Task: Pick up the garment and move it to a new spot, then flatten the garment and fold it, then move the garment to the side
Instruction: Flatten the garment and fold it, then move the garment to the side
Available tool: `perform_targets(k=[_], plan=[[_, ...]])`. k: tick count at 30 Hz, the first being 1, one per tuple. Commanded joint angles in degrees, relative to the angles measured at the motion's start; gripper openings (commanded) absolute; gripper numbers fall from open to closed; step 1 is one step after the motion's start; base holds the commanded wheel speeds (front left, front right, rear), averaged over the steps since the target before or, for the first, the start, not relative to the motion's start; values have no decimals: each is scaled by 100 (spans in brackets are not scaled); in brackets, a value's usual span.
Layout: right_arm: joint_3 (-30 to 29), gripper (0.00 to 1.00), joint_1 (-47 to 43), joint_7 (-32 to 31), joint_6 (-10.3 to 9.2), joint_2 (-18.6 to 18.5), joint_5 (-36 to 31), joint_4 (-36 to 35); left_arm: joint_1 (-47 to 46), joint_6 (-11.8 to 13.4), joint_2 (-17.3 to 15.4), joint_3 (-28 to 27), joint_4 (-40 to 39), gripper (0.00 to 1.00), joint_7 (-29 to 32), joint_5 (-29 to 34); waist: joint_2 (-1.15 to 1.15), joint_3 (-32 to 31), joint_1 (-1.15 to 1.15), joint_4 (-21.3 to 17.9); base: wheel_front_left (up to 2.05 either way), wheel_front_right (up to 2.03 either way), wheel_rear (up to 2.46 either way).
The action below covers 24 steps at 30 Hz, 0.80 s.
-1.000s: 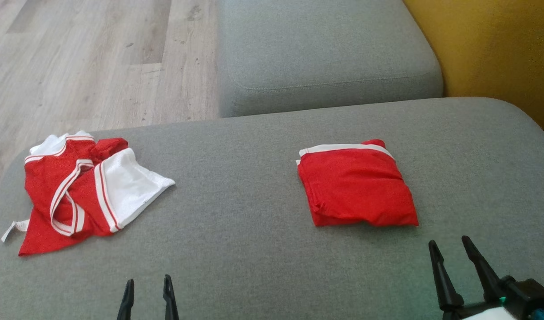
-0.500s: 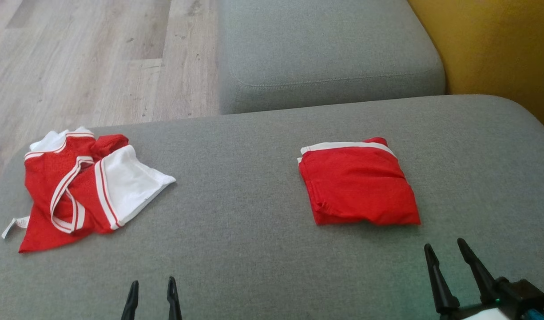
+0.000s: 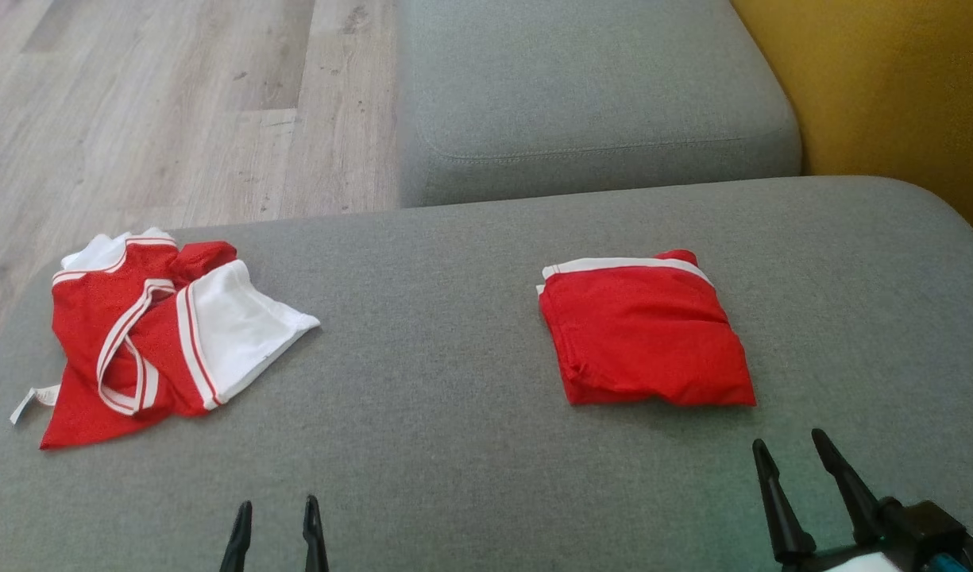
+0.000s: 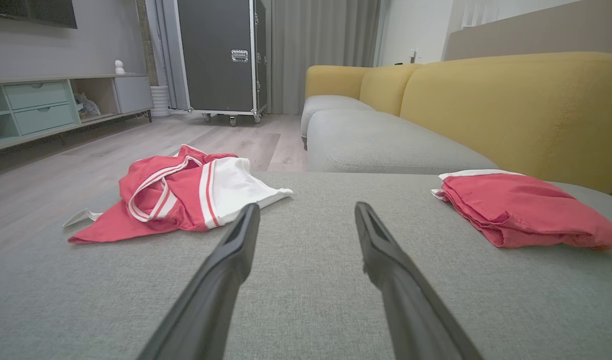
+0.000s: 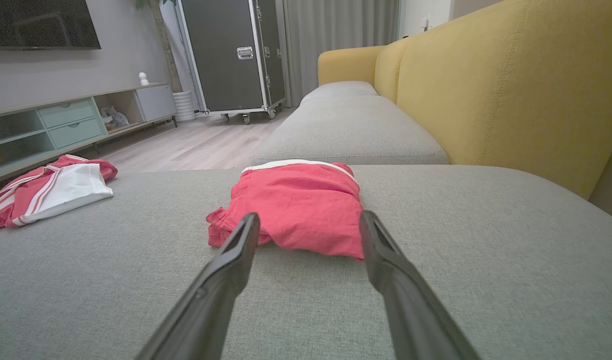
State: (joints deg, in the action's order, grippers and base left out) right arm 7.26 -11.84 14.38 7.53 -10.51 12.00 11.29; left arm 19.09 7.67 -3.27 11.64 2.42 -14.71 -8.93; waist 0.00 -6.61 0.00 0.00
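Observation:
A crumpled red and white garment (image 3: 148,334) lies at the left end of the grey sofa seat (image 3: 430,381); the left wrist view has this crumpled garment (image 4: 186,192) ahead and to the left. A folded red garment (image 3: 645,334) with a white band rests to the right of centre, and the right wrist view shows that folded garment (image 5: 298,207) just beyond the fingertips. My left gripper (image 3: 276,510) is open at the bottom edge, holding nothing. My right gripper (image 3: 788,445) is open a short way in front of the folded garment, not touching it.
A second grey seat cushion (image 3: 589,95) lies beyond the one I work on. The yellow sofa back (image 3: 891,87) rises on the right. Wooden floor (image 3: 152,111) drops off past the seat's far left edge. A black wheeled case (image 4: 221,55) and a low cabinet (image 4: 41,105) stand across the room.
The whole head view has drifted slightly, so the camera moved. Both grippers have stayed practically still. The garments lie as before.

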Motion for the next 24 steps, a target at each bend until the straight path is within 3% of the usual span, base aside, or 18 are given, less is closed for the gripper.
perform_targets(k=[1, 12, 19, 24], plan=[[115, 100, 294, 62, -4, -60, -42, -155, -278, -21, 39, -136, -152, 100, -29, 44, 0, -3, 0, 3, 0, 0, 0], [133, 100, 546, 62, -4, -97, 87, 111, -367, -63, 39, -54, -147, 100, -29, 67, 0, 193, 0, 80, 0, 0, 0], [296, 100, 1493, 51, -4, -237, 483, 1150, -580, -61, 39, 47, -169, 100, -29, 126, 0, 611, 0, 194, 0, 0, 0], [453, 100, 2548, -465, -4, -430, 901, 1910, -829, -66, 39, 124, -260, 100, -29, 154, 0, 1035, 0, 284, 0, 0, 0]])
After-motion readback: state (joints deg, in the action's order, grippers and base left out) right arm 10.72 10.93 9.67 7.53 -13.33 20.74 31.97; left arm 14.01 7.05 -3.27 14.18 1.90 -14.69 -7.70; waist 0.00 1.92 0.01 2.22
